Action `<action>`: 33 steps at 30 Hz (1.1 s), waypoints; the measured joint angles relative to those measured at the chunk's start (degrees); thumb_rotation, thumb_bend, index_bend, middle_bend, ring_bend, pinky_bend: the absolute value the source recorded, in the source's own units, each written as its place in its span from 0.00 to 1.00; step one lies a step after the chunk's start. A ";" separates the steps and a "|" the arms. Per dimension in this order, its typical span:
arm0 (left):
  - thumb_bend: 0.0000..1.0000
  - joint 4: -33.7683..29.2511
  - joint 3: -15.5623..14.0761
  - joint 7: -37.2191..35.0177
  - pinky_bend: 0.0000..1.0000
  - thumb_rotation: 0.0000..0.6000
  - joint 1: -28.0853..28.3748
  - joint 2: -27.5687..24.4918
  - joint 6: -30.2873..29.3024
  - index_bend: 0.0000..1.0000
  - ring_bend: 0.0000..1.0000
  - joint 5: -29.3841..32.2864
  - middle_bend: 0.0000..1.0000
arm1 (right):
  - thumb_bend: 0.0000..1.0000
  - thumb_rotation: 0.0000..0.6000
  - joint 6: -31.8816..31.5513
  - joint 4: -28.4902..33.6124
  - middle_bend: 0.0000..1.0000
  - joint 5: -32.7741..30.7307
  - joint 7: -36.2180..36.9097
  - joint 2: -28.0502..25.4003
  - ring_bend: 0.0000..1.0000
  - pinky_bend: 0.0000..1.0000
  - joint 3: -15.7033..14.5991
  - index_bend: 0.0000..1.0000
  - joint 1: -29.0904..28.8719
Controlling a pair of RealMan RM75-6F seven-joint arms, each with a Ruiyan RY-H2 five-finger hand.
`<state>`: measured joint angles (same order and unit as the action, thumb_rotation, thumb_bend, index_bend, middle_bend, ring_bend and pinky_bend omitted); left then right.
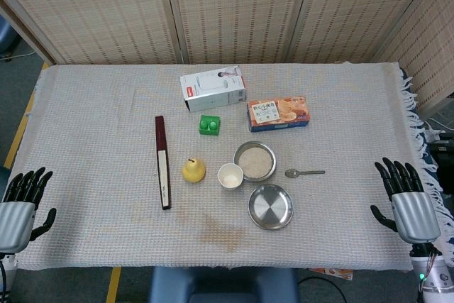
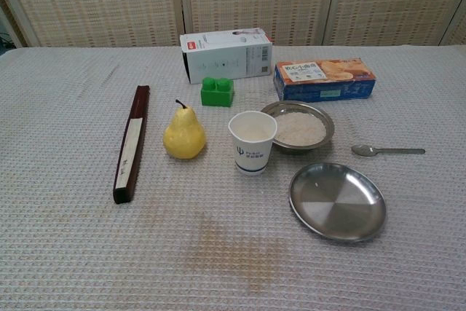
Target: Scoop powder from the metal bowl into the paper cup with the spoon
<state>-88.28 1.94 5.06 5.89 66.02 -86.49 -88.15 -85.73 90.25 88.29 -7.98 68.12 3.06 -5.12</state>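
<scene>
A metal bowl (image 1: 255,160) (image 2: 298,126) filled with white powder stands mid-table. A white paper cup (image 1: 230,176) (image 2: 253,142) stands upright just left of it, touching or nearly so. A metal spoon (image 1: 304,172) (image 2: 387,151) lies flat to the right of the bowl, its handle pointing right. My left hand (image 1: 21,204) hovers over the table's near left corner and my right hand (image 1: 406,200) at the near right edge. Both have spread fingers, hold nothing, and are far from the spoon. The chest view shows neither hand.
An empty metal plate (image 1: 270,206) (image 2: 337,200) lies in front of the bowl. A yellow pear (image 1: 193,169), a dark folded fan (image 1: 163,162), a green block (image 1: 209,125), a white box (image 1: 213,88) and an orange box (image 1: 278,113) stand around. A brownish stain (image 1: 221,233) marks the cloth.
</scene>
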 measured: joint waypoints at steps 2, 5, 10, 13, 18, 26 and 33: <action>0.42 -0.13 -0.05 -0.22 0.06 1.00 -0.04 -0.08 -0.01 0.00 0.00 -0.04 0.00 | 0.15 1.00 0.59 -0.34 0.00 -0.63 -0.24 0.45 0.00 0.00 0.15 0.00 -0.21; 0.42 -0.24 -0.06 -0.46 0.06 1.00 0.10 -0.18 0.42 0.00 0.00 0.07 0.00 | 0.16 1.00 1.31 -1.27 0.00 -1.45 -0.47 1.29 0.00 0.00 0.45 0.01 -0.54; 0.42 -0.62 -0.39 -1.03 0.06 1.00 0.39 -0.49 1.06 0.00 0.00 -0.35 0.00 | 0.18 1.00 3.43 -4.39 0.00 -2.71 -1.14 4.06 0.00 0.00 1.64 0.13 -2.30; 0.42 -0.66 -0.47 -1.37 0.06 1.00 0.57 -0.57 1.19 0.00 0.00 -0.62 0.00 | 0.21 1.00 6.13 -5.80 0.00 -3.50 -2.78 5.60 0.00 0.00 2.84 0.22 -4.76; 0.43 -1.01 -0.82 -1.51 0.06 1.00 0.84 -0.62 1.80 0.00 0.00 -1.02 0.00 | 0.23 1.00 12.43 -9.16 0.00 -6.17 -5.16 8.84 0.00 0.00 4.85 0.39 -9.28; 0.44 -0.76 -0.80 -2.03 0.06 1.00 1.10 -0.61 2.11 0.00 0.00 -0.99 0.00 | 0.30 1.00 19.93 -19.40 0.00 -8.09 -4.31 17.25 0.00 0.00 6.39 0.44 -16.31; 0.44 -0.33 -0.85 -3.29 0.05 1.00 1.31 -0.85 2.36 0.00 0.00 -1.06 0.00 | 0.30 1.00 24.22 -28.36 0.00 -9.07 -2.54 24.30 0.00 0.00 6.19 0.45 -20.02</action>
<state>-88.62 1.10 1.77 7.21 65.17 -84.13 -89.21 -61.51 61.89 79.22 -10.52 92.42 9.24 -25.14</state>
